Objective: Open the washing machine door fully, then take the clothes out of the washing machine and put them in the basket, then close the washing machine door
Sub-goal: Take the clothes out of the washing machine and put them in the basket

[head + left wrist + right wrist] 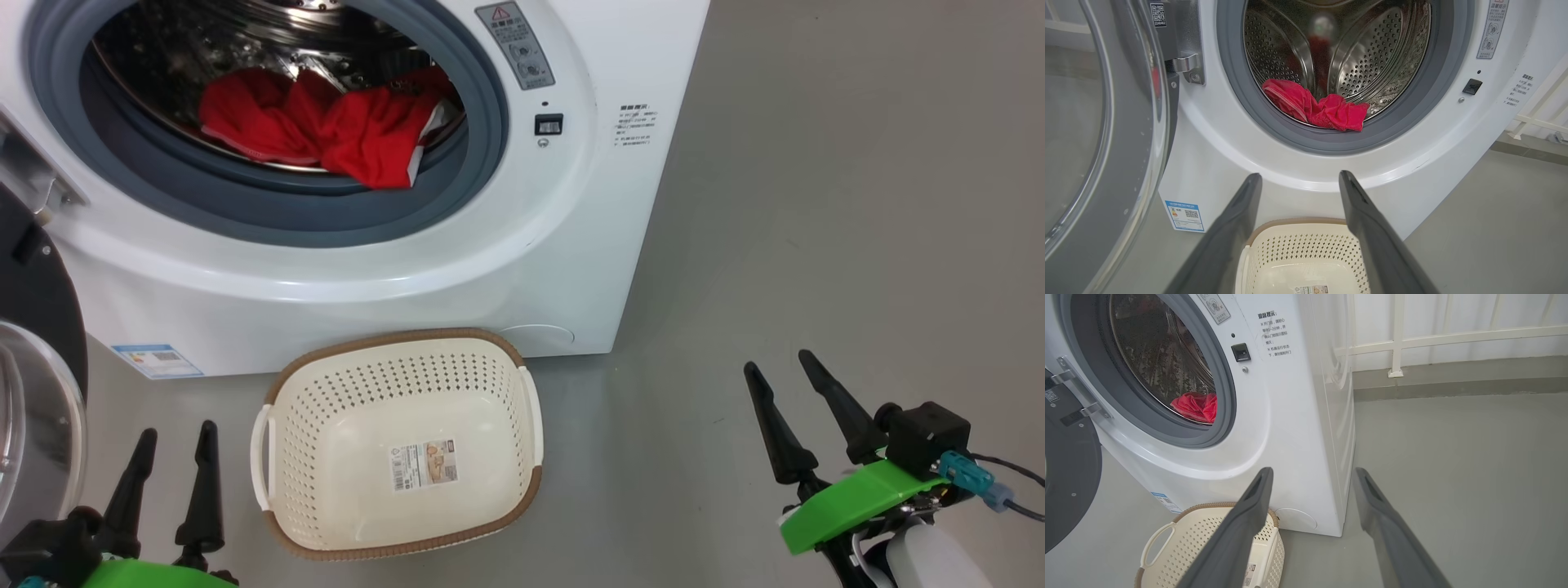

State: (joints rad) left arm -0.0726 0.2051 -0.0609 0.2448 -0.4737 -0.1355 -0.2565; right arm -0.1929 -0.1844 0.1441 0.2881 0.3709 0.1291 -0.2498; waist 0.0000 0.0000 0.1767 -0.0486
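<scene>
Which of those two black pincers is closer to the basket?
The left gripper, at the head view's lower left: it stands right beside the basket, next to its side handle, while the right gripper sits farther away across grey floor.

"温馨提示" heading of printed notice (1274, 335) on the washing machine (1290, 428) front

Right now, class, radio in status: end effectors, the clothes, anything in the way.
Left end effector open, empty; right end effector open, empty. Clothes inside washing machine, washing machine door open. Basket below, empty. Nothing in the way.
</scene>
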